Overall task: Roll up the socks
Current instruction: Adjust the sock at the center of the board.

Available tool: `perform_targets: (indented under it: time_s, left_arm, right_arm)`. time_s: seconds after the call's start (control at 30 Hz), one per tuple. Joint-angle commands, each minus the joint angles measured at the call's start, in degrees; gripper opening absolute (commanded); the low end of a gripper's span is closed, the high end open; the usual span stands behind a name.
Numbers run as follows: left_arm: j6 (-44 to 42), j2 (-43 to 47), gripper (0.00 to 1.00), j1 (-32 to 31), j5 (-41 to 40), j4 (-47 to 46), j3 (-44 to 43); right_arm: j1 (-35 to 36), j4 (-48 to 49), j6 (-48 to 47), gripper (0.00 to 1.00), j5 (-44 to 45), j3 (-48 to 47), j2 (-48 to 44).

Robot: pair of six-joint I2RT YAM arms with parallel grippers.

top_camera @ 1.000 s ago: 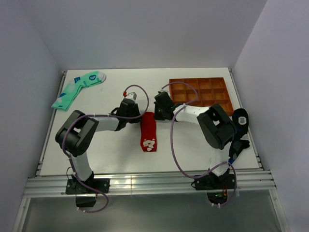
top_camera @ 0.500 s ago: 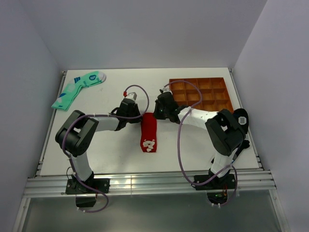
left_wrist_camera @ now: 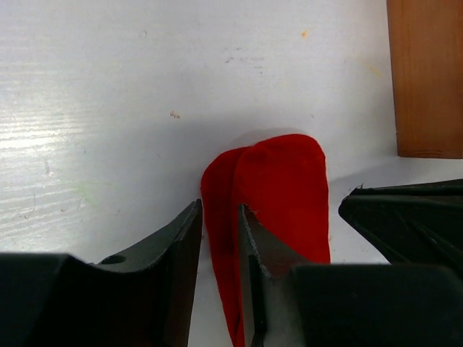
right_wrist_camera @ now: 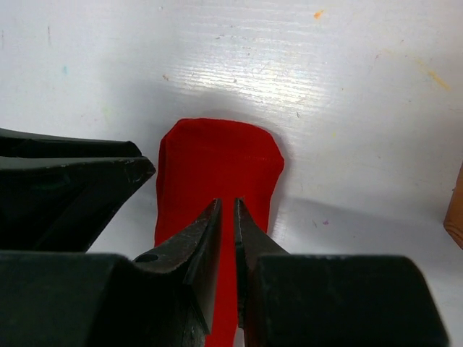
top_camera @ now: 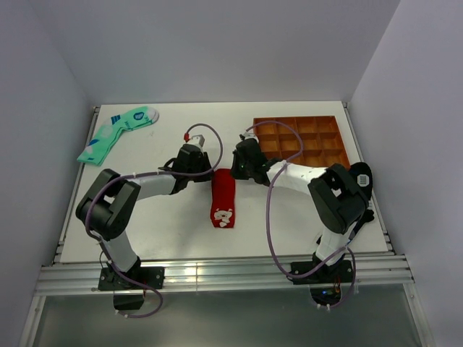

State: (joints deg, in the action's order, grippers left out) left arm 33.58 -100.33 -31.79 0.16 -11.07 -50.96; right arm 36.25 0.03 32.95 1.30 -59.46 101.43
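From above, the socks [top_camera: 223,196] lie as one flat red strip at the centre of the table [top_camera: 159,224]. Their white mark is at the 6 o'clock end, and both arms meet at the 12 o'clock end. Only the wrist views show the jaws up close. The left gripper [left_wrist_camera: 221,217] stands a little apart astride the strip's edge, where two layers show. The right gripper [right_wrist_camera: 226,210] is almost closed, pinching red cloth. Since a second ago the left elbow has swung toward 9 o'clock and the right elbow toward 3 o'clock; the socks have not shifted. The tray [top_camera: 318,137] sits at 2 o'clock.
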Motion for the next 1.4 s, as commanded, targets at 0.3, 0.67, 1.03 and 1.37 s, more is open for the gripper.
perform_targets:
  time_s: [0.3, 0.67, 1.03, 1.37]
  left_arm:
    - [-3.00, -2.76, 0.34, 0.06, 3.08, -1.32, -5.11]
    - [-3.08, -4.96, 0.33, 0.15, 5.11, -2.64, -6.25]
    - [-3.08, -6.98, 0.31, 0.15, 6.25, -2.55, -8.10]
    - [-2.91, -5.14, 0.01, 0.15, 6.87, -2.55, -7.84]
  right_arm:
    - [-0.04, 1.28, -0.43, 0.19, 1.43, 3.03, -5.54]
    - [-1.18, 1.64, -0.87, 0.19, 0.55, 4.97, -6.68]
    - [-1.36, 1.99, -1.22, 0.18, 0.10, 5.85, -7.21]
    - [-1.53, 2.60, -1.31, 0.17, -0.25, 6.99, -7.56]
